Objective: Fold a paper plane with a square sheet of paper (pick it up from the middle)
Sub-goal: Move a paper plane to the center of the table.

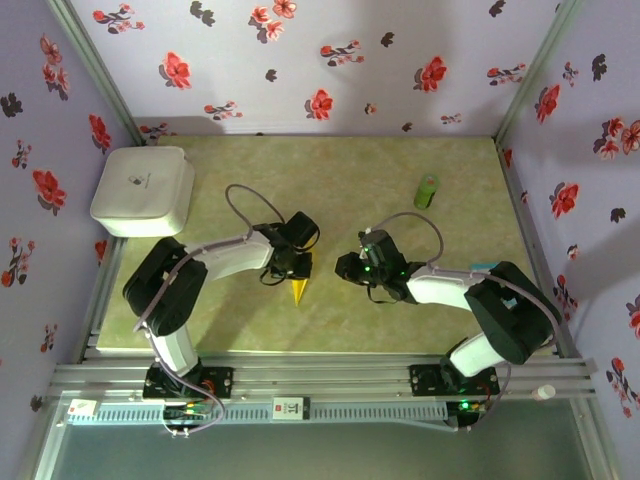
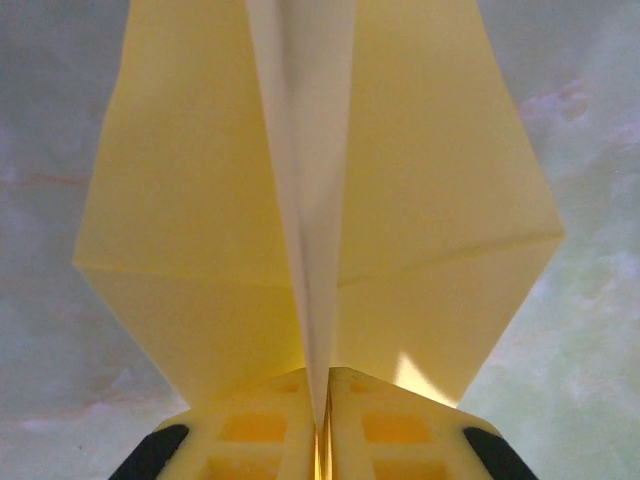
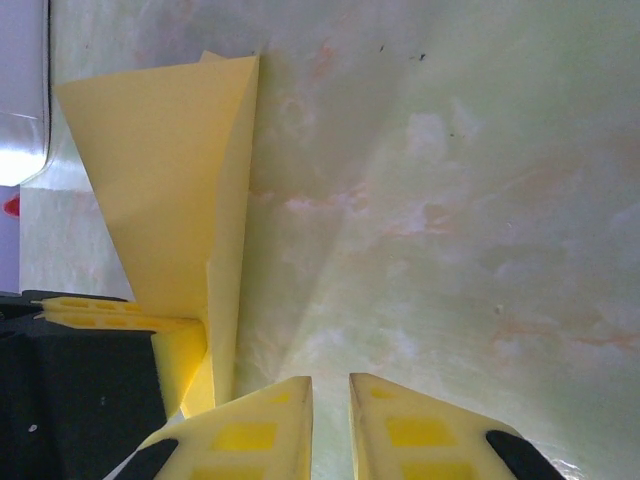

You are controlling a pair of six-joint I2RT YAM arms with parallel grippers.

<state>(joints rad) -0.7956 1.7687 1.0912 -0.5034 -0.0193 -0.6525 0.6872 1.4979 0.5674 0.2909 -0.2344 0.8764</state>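
Observation:
The paper plane [image 1: 298, 290] is a bright yellow folded dart, held above the table with its pointed tip toward the near edge. My left gripper [image 1: 290, 268] is shut on its centre fold. In the left wrist view the wings [image 2: 200, 220] spread to both sides, and the keel runs down between the jaws of the left gripper [image 2: 325, 425]. My right gripper [image 1: 346, 268] hovers just to the right of the plane and does not touch it. The right wrist view shows the plane [image 3: 170, 200] at the left, while the right gripper [image 3: 330, 405] has a narrow empty gap between its jaws.
A white rounded box [image 1: 145, 190] stands at the table's back left. A small green cylinder [image 1: 427, 191] stands at the back right. Floral walls close in three sides. The green marbled table top [image 1: 400, 330] lies bare in front of the arms.

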